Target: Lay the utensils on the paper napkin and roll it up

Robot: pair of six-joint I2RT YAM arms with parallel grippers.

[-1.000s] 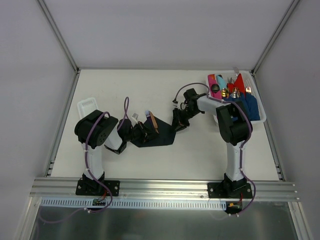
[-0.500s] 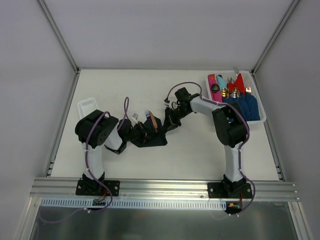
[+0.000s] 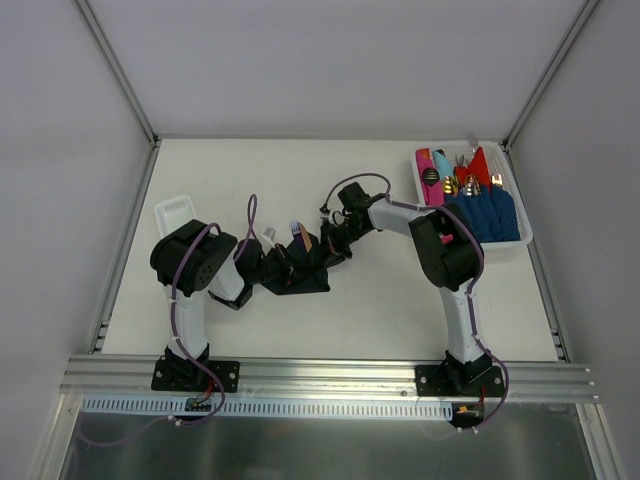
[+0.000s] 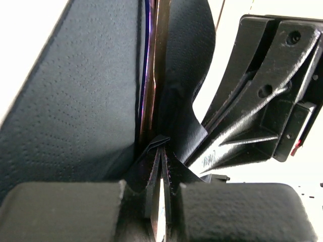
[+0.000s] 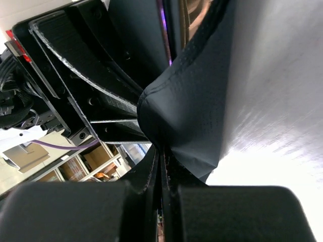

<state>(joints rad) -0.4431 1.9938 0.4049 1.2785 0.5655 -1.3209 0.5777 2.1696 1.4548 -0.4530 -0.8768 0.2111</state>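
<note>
Paper napkin [image 3: 300,279]: near-black, thin, dotted emboss, mid-table. Not flat: both sides pulled up into a narrow trough w/ the utensils [image 3: 308,243] inside. Copper-toned handle w/ purple sheen runs along the crease; far end sticks out past the napkin's edge. Near fold pinched in left gripper [image 4: 160,201], opp. side bunched & pinched in right gripper [image 5: 161,201].

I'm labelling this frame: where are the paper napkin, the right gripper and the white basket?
paper napkin [image 4: 75,101], left wrist view, its dimpled flat face.
right gripper [image 5: 161,169], right wrist view, between fingertips pinching the napkin's fold.
white basket [image 3: 527,237], top view, rim's near right corner.
</note>
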